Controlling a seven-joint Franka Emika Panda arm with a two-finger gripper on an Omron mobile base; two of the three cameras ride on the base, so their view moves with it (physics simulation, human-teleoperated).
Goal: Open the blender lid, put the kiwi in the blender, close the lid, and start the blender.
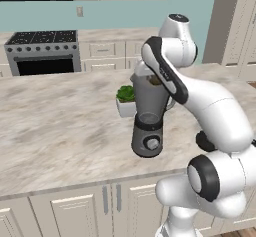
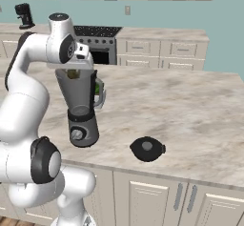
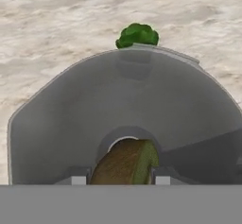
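The blender (image 1: 148, 126) (image 2: 82, 120) stands on the island counter with its smoky jar (image 3: 71, 124) open at the top. The black blender lid (image 2: 147, 148) lies flat on the counter to the blender's right, apart from it. My gripper (image 3: 120, 179) points straight down at the jar's mouth, shut on the brownish-green kiwi (image 3: 125, 164). The kiwi (image 2: 72, 74) shows through the jar wall just below the rim, still between my fingers. The hand (image 2: 78, 58) sits right on top of the jar.
A small leafy plant in a white pot (image 1: 126, 95) (image 3: 137, 35) stands just behind the blender. The marble counter (image 1: 60, 126) stretches wide to the left and right. A stove (image 1: 42, 51) and cabinets line the back wall.
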